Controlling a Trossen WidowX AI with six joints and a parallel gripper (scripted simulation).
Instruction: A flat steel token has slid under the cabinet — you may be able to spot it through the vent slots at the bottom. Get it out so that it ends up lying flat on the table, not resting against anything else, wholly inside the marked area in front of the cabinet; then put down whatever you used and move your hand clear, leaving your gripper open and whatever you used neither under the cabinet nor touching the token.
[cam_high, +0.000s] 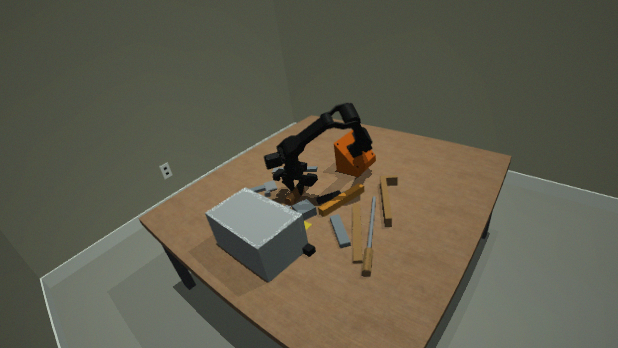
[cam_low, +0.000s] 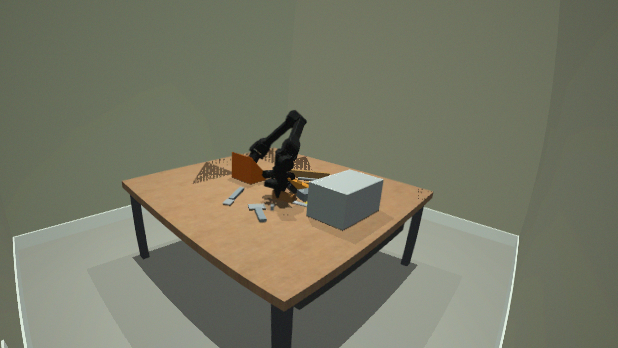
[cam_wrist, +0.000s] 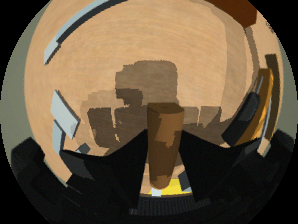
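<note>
My gripper (cam_high: 296, 193) (cam_low: 281, 194) (cam_wrist: 161, 132) is shut on a brown wooden handle (cam_high: 290, 197) (cam_wrist: 164, 150), low over the table on the robot's side of the cabinet. A pale grey part (cam_wrist: 156, 192) shows just past the handle's far end in the wrist view. The rest of that tool is hidden. The grey cabinet (cam_high: 282, 255) (cam_low: 327, 206) stands closed on top; its vent slots cannot be made out. A bit of yellow marking (cam_high: 308, 225) (cam_wrist: 172, 187) shows beside the cabinet. The steel token is not visible in any view.
A grey block (cam_high: 304, 209) and a black block (cam_high: 309, 249) sit near the cabinet. An orange bar (cam_high: 345, 198), a grey bar (cam_high: 340, 231), a wooden strip (cam_high: 357, 235), a long wooden-handled tool (cam_high: 367, 261) and a hooked wooden piece (cam_high: 386, 205) lie beyond. A grey T-shaped piece (cam_low: 258, 210) lies opposite.
</note>
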